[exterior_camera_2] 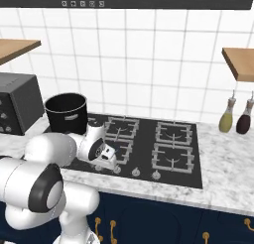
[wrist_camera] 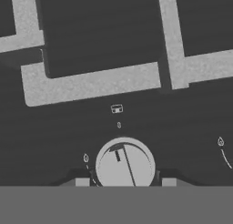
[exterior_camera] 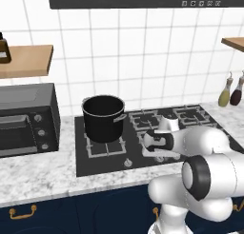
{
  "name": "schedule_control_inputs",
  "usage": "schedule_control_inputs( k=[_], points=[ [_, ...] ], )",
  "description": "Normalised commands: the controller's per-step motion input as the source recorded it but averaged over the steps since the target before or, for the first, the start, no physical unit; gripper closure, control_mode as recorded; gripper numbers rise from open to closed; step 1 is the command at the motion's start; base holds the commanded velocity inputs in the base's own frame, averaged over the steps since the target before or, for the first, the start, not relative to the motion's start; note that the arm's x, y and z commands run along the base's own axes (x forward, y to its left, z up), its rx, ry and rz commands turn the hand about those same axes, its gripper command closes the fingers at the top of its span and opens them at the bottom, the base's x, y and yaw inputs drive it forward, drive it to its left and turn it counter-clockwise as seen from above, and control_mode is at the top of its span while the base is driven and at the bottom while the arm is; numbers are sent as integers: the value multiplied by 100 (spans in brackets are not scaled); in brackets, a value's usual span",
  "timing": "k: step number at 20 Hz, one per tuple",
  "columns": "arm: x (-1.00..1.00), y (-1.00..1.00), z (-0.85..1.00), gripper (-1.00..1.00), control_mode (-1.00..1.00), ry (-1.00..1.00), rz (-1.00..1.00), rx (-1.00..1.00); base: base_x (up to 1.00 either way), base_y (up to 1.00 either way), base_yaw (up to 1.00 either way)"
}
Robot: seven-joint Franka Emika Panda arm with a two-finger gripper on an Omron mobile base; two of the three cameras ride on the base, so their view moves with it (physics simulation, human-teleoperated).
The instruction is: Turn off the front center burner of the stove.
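Claw point(wrist_camera: 125, 181) straddles a silver knob point(wrist_camera: 124, 163) at stove point(exterior_camera_2: 144, 144) front edge; fingertips apart, not clamped.

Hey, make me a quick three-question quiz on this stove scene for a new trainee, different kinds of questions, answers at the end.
1. True or false: the black pot stands on the stove, on a grate at its left end.
2. Multiple choice: what sits between the gripper fingertips in the hand view? A) a pot handle B) a round silver knob C) a bottle cap
3. Fill in: the two bottles stand on the counter to the ____ of the stove.

Key: 1 true; 2 B; 3 right
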Motion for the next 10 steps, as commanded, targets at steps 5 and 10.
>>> schedule_control_inputs(
  k=[5,10],
  points=[
    [0,1,-43,100,-100,-4,-37,-1,0,0,0],
    [0,0,-33,100,-100,-3,-36,-1,0,0,0]
  ],
)
